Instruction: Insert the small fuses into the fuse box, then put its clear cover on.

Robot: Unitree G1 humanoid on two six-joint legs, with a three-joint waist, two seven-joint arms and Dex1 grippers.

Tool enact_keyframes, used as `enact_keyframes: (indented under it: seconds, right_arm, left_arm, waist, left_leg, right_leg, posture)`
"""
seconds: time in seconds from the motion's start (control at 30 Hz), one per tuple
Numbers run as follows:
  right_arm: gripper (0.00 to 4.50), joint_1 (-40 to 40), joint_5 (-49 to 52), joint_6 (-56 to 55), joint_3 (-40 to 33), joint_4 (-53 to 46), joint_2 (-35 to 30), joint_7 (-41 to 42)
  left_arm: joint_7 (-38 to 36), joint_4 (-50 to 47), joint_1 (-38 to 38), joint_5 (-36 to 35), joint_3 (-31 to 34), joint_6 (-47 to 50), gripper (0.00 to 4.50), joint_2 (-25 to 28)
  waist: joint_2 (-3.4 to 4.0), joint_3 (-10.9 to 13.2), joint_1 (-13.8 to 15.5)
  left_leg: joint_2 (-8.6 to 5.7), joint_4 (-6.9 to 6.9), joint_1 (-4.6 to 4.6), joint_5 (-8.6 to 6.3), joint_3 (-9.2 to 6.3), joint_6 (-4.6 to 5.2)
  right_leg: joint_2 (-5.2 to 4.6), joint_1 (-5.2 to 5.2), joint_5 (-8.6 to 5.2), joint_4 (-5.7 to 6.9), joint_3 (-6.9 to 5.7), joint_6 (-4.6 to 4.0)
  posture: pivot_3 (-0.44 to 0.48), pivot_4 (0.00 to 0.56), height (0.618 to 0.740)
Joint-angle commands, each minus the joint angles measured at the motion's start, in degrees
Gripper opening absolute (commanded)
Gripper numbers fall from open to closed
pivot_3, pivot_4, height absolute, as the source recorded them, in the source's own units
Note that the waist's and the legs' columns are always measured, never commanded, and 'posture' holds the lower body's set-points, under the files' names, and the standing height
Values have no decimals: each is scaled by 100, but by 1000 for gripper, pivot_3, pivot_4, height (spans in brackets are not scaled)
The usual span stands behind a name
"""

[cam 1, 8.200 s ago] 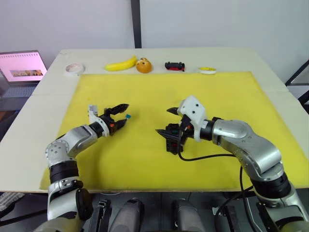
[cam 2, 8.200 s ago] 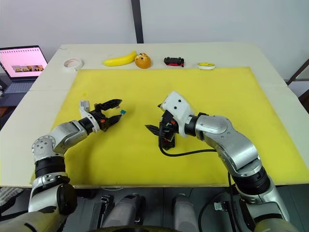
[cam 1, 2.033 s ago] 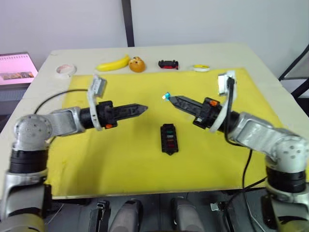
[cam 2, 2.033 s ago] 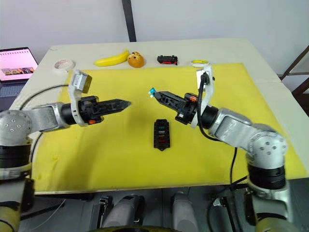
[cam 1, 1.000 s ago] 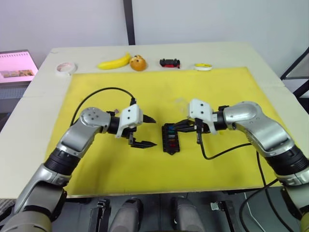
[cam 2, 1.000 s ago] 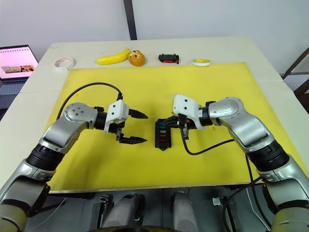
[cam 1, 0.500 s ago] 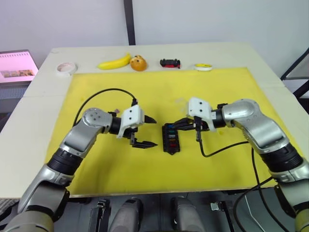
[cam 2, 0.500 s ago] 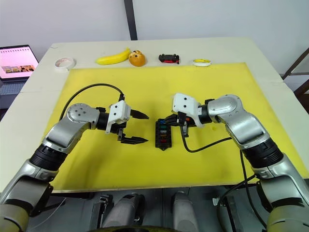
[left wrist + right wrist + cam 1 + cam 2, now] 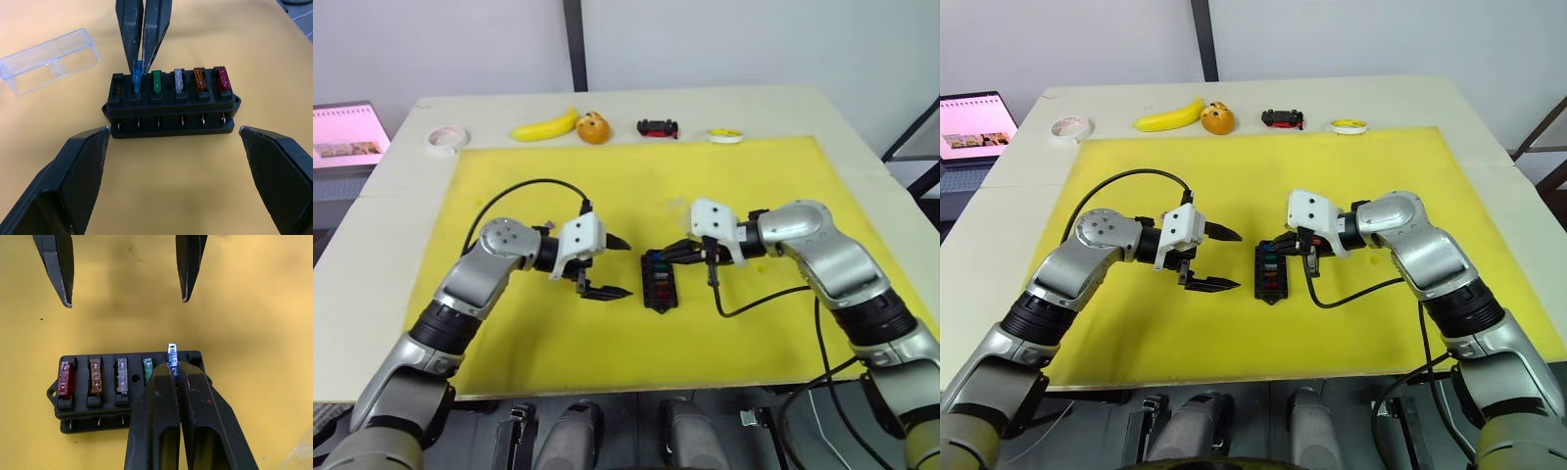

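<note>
We are working at a pale table [image 9: 1489, 127] under a yellow mat [image 9: 1234, 176], with a banana [image 9: 1170, 119], a toy car [image 9: 1280, 118] and tape rolls lined up along the far edge. Near the mat's middle lies the fuse box [image 9: 1268, 271], with red, orange, grey and green fuses already seated in one row. The clear cover [image 9: 49, 59] rests on the mat just beside the box, on its far side from us. Our left gripper [image 9: 1209, 258] hangs spread wide and empty beside the box. Our right gripper [image 9: 143, 46] is clenched on the teal fuse [image 9: 137, 78], its blade meeting the slot next to the green one. We judge this insertion to be under way; next the fuse needs a straight push home before letting go.
</note>
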Motion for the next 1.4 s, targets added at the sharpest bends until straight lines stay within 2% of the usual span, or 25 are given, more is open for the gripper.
enact_keyframes:
  seconds: [0.03, 1.4]
  right_arm:
    - [0, -104, -112, -169, -150, 70, 6, 74]
    - [0, -574, -790, -869, 47, 700, 289, 910]
  left_arm:
    - [-14, -141, -60, -23, 190, -34, 4463, -11]
    - [30, -107, -113, 85, 177, -18, 4463, -133]
  waist:
    - [0, 0, 5]
    - [1, -1, -8]
  left_leg:
    - [-1, 1, 0, 0, 0, 0]
    - [-2, 9, 0, 0, 0, -1]
  right_leg:
    - [0, 0, 0, 0, 0, 0]
    - [-1, 0, 0, 10, 0, 0]
  posture:
    - [0, 150, 740]
    - [0, 150, 740]
